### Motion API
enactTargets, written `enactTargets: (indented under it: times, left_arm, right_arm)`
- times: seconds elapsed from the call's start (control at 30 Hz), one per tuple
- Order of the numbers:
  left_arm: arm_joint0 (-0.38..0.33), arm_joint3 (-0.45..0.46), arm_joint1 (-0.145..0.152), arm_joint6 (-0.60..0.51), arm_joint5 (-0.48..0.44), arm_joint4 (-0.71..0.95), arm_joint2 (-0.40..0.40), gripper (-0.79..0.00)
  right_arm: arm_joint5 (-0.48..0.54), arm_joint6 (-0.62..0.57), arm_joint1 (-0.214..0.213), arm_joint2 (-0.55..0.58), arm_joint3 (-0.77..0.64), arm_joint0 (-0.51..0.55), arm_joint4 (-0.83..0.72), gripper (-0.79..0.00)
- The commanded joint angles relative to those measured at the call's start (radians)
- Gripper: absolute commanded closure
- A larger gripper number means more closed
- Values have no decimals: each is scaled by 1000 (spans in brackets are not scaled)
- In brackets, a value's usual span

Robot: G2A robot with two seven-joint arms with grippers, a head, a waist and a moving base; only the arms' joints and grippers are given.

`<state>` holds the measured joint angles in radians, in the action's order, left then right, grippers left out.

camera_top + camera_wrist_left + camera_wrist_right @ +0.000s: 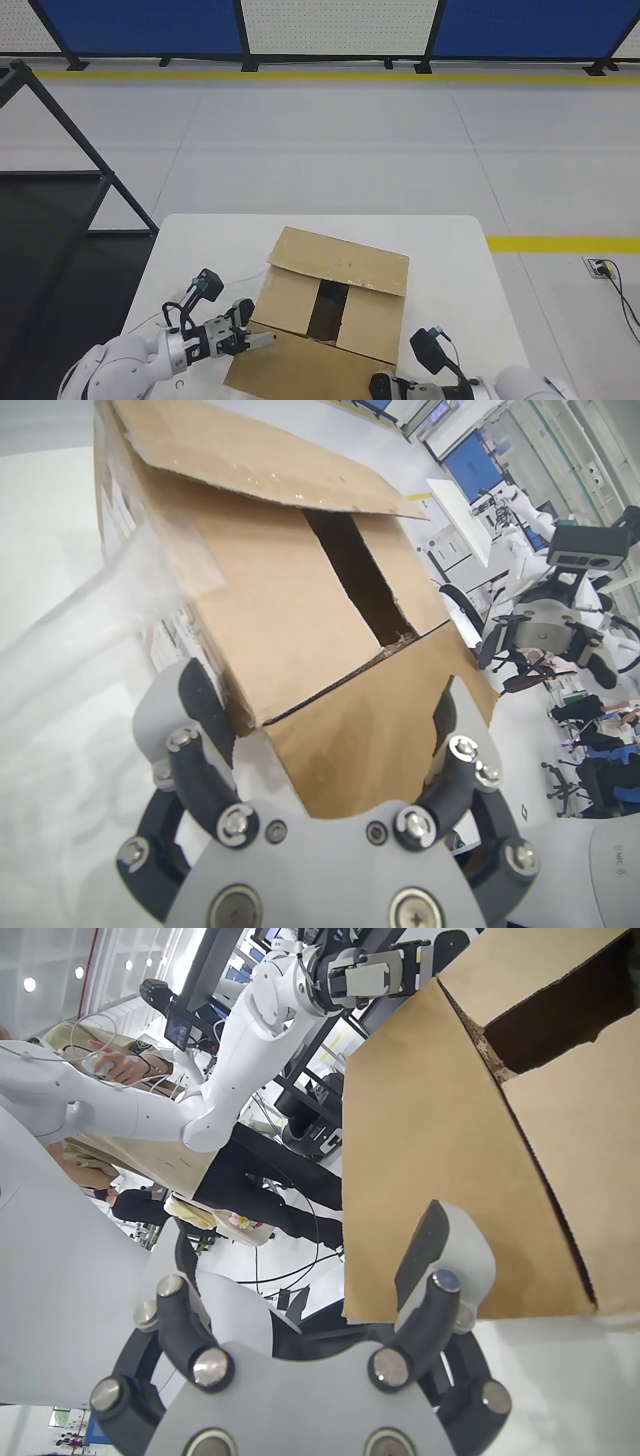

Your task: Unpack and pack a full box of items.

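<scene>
White table (200, 250) with rounded corners, brown cardboard box (300, 305) standing on its near middle, turned askew to the table's edges, inner flaps parted by a dark gap, near flap spread outward.

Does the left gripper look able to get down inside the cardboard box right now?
Probably not yet. The left gripper is open at the near corner of the box, but the two inner flaps lie almost shut, leaving only a narrow slot between them.
</scene>
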<state>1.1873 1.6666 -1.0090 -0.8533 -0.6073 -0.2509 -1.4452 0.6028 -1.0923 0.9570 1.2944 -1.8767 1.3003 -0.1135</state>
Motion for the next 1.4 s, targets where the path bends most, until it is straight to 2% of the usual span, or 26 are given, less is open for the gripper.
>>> enactTargets:
  times: [0.0,0.23,0.77,1.13,1.37]
  left_arm:
    - [6,7,2,-8,-4,7,3,-785]
    - [15,29,9,-31,-28,2,23,-785]
    - [20,51,18,-31,-57,-7,71,-785]
    - [22,46,27,-19,-62,-1,78,-785]
    - [28,42,36,8,-64,21,37,-785]
  right_arm:
    - [-20,1,-2,3,-4,3,13,-785]
    - [-90,0,-8,-3,-22,11,81,-785]
    - [-153,58,-15,7,38,-5,163,-785]
    - [-149,77,-19,14,94,-24,152,-785]
    - [-111,70,-27,49,52,-6,118,-785]
